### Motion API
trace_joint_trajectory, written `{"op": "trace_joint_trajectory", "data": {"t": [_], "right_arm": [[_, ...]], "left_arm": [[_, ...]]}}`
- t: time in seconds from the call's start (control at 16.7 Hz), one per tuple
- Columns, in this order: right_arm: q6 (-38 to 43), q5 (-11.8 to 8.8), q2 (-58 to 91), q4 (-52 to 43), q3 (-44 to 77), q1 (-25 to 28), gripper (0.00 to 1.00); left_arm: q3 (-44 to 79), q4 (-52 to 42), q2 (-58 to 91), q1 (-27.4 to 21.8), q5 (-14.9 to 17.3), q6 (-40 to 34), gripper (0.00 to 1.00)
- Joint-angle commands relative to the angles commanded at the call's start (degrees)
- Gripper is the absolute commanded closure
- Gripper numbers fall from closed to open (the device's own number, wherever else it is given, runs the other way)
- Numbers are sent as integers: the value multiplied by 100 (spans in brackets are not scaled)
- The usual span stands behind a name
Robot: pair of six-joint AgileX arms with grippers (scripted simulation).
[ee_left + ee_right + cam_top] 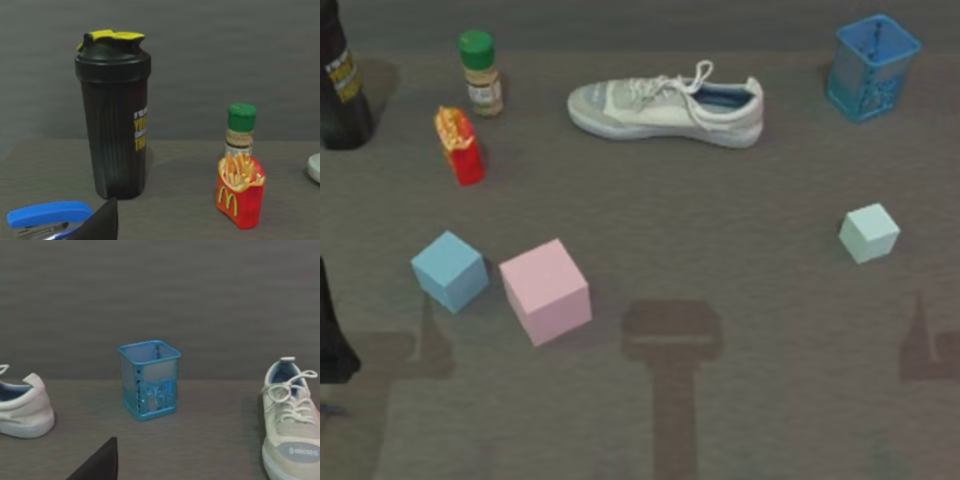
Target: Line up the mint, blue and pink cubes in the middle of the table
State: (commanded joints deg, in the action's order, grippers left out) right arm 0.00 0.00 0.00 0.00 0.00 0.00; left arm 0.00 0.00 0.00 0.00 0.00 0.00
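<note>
Three cubes rest apart on the dark table (720, 260) in the top view. The small mint cube (868, 232) is at the right. At the left, the light blue cube (450, 270) has the larger pink cube (546, 290) just to its right, with a narrow gap between them. My left arm (332, 335) is parked at the left edge, clear of the blue cube. My right arm is outside the top view; only its shadow (930, 350) falls at the right edge. Neither wrist view shows a cube. Each shows only a dark corner of its own gripper.
Along the back stand a black shaker bottle (340, 80), a green-capped seasoning jar (480, 72), a red fries carton (460, 145), a white sneaker (665, 105) and a blue perforated cup (870, 65). A blue stapler (47, 215) lies near my left gripper.
</note>
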Motion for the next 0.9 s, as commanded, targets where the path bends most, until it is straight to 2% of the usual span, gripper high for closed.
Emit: {"op": "trace_joint_trajectory", "data": {"t": [0.24, 0.42, 0.66, 0.9], "right_arm": [[-15, 2, 172, -113, 171, 18, 0], [-78, 3, 884, -555, 880, 93, 0], [-225, -5, 2684, -1536, 2504, 265, 0], [-414, -6, 5287, -2809, 4495, 473, 0]], "left_arm": [[0, 0, 0, 0, 0, 0, 0], [0, 0, 0, 0, 0, 0, 0], [0, 0, 0, 0, 0, 0, 0], [0, 0, 0, 0, 0, 0, 0]]}}
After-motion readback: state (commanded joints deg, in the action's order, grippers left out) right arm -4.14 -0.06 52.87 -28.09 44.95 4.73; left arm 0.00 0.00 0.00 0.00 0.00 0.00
